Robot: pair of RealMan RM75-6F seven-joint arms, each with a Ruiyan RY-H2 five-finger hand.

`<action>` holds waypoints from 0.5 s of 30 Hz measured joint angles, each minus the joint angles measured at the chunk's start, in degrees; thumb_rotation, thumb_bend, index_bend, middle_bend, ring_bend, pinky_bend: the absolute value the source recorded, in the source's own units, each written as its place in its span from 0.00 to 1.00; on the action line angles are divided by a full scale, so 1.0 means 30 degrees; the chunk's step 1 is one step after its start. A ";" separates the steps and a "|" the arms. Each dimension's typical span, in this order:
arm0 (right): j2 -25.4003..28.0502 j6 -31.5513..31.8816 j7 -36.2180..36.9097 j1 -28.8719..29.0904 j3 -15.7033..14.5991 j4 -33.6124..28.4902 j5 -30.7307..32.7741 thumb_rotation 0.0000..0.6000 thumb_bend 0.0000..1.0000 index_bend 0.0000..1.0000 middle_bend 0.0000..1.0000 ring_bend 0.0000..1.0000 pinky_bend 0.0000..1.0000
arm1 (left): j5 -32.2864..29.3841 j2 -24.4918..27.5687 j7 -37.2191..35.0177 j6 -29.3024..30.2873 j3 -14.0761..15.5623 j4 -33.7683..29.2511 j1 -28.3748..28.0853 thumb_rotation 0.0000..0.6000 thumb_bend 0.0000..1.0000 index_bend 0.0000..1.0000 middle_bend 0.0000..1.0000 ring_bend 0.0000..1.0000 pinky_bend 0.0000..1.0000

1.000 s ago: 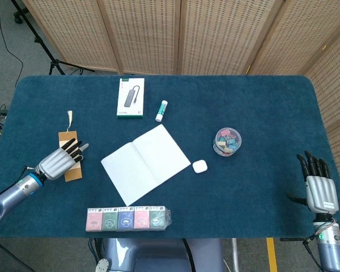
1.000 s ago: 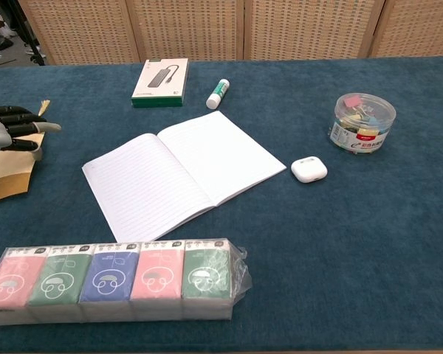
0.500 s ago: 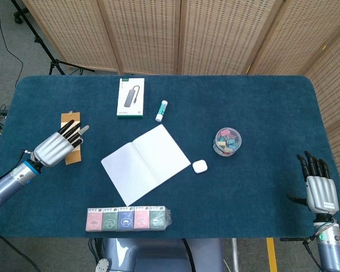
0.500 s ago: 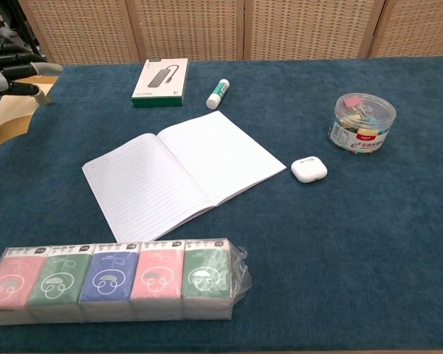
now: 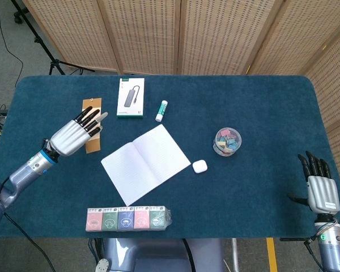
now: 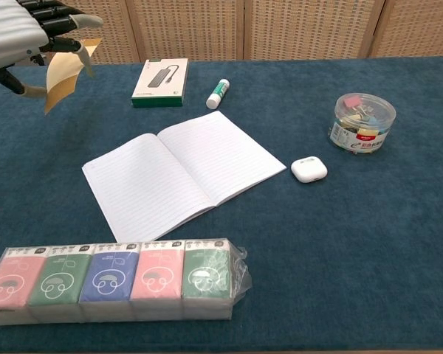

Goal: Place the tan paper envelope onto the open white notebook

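Table (image 5: 260, 107): matt blue cloth. Envelope (image 6: 63, 77): matt tan paper. Notebook (image 5: 145, 163): ruled white paper. Left hand (image 5: 73, 135): ribbed grey metal.

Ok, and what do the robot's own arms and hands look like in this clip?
Both hands have ribbed silver-grey backs and black fingers; the left hand shows a pale silver thumb tip. The left wrist carries a blue ring, leading into a smooth silver-grey forearm. The right hand has a flat grey back plate with small fasteners, a thin black cable beside it, and a similar ringed wrist below.

A lab-like recording space: blue-clothed table (image 5: 260, 102), woven folding screens (image 5: 215, 34), tripod legs (image 5: 51, 62).
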 measured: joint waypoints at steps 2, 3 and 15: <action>0.0007 0.0008 0.0011 -0.0001 -0.0001 0.0006 -0.0015 1.00 0.00 0.00 0.00 0.00 0.00 | -0.0199 0.0285 0.0301 -0.0322 -0.0287 -0.1362 -0.0373 1.00 0.23 0.77 0.00 0.00 0.10; 0.0008 0.0005 0.0011 0.0001 -0.0005 0.0007 -0.0022 1.00 0.00 0.00 0.00 0.00 0.00 | -0.0305 0.0428 0.0486 -0.0535 -0.0423 -0.2014 -0.0536 1.00 0.23 0.77 0.00 0.00 0.10; -0.0009 -0.0118 0.0020 0.0026 -0.0086 0.0003 -0.0057 1.00 0.00 0.00 0.00 0.00 0.00 | -0.3261 0.2851 0.6775 -0.5833 -0.2787 -1.2567 -0.2415 1.00 0.23 0.77 0.00 0.00 0.10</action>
